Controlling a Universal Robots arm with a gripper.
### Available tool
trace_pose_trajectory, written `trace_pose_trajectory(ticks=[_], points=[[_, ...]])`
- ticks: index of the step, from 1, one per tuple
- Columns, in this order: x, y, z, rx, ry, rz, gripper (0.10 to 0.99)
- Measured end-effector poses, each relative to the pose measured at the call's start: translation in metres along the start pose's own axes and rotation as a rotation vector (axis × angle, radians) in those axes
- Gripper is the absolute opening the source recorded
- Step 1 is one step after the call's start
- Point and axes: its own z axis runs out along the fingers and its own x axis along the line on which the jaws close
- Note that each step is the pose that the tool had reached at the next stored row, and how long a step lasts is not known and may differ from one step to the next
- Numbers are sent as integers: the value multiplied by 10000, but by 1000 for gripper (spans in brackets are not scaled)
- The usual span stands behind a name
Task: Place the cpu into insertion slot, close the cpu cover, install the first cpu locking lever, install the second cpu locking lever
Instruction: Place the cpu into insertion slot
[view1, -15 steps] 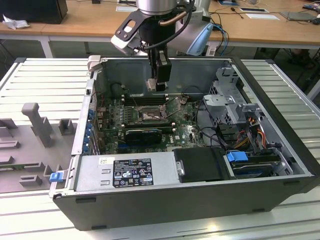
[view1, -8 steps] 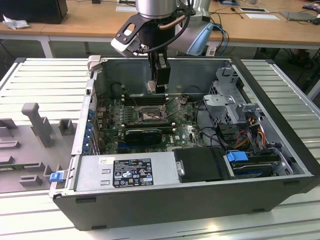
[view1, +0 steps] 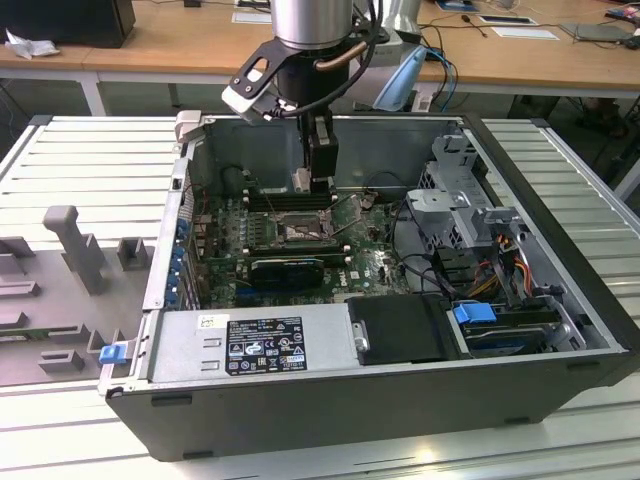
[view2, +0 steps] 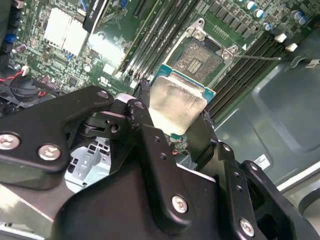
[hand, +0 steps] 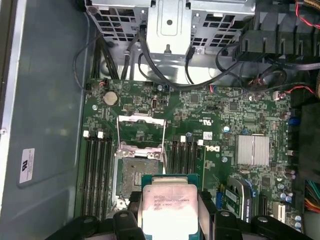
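Note:
My gripper (view1: 312, 182) hangs inside the open computer case and is shut on the cpu (view2: 177, 102), a flat square chip with a pale metal face and green edge. In both wrist views the black fingers (view2: 142, 112) press on two opposite edges of the cpu (hand: 170, 206). The chip is held in the air a little above the board. The insertion slot (hand: 136, 172) lies just beyond it, uncovered, with a dull metallic centre (view2: 200, 55). The cpu cover (hand: 141, 131) is swung open, a thin metal frame on the far side of the slot. In the exterior view the slot (view1: 300, 232) is below the gripper.
Long black memory slots (hand: 97, 170) flank the socket on both sides. A thin wire lever (view2: 255, 56) sticks out beside the socket. A finned heatsink (hand: 253, 149), drive cage (view1: 455, 185), cables (view1: 500, 265) and power supply (view1: 250, 340) surround the board. The case walls (view1: 560, 220) close in the space.

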Motion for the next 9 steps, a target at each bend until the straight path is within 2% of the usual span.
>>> trace_pose_trajectory(ticks=[5,9], points=[[0,-1,16,-5,-37,405,533],[-1,-4,44,-6,-47,452,533]])
